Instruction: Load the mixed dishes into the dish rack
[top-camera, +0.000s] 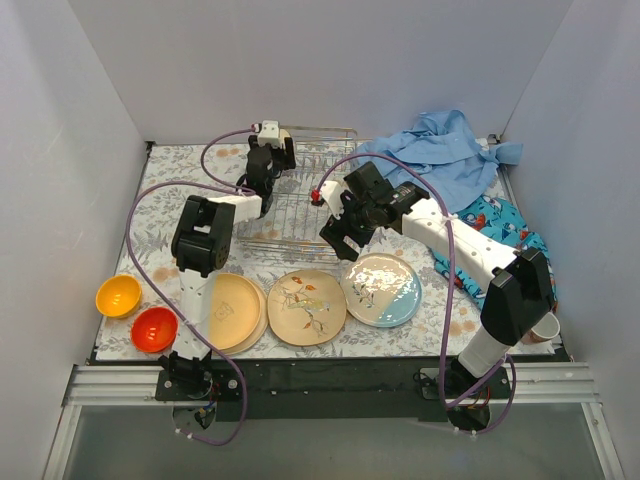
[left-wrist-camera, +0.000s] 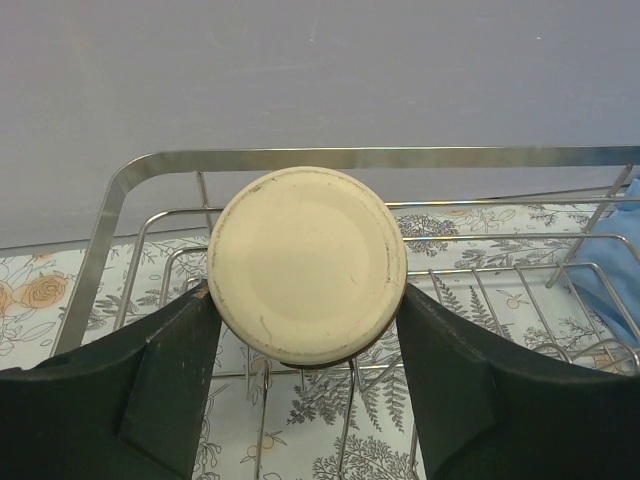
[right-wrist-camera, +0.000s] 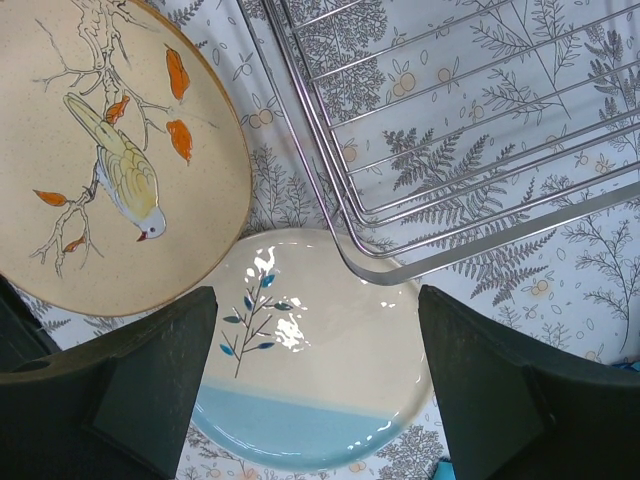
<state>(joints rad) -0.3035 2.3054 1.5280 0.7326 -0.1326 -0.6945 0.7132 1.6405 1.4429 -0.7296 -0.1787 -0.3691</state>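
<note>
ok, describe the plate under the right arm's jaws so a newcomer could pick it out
From the wire dish rack mid-table, look at the row of plates just in front of it. It is the rightmost plate. Unlike the bird plate beside it and the plain yellow-tan plate further left, it is cream with a light-blue band and a blue leafy sprig.

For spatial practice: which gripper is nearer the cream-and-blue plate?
Right. The right gripper hovers above the cream-and-blue plate; the left gripper is over the dish rack, holding a cup.
</note>
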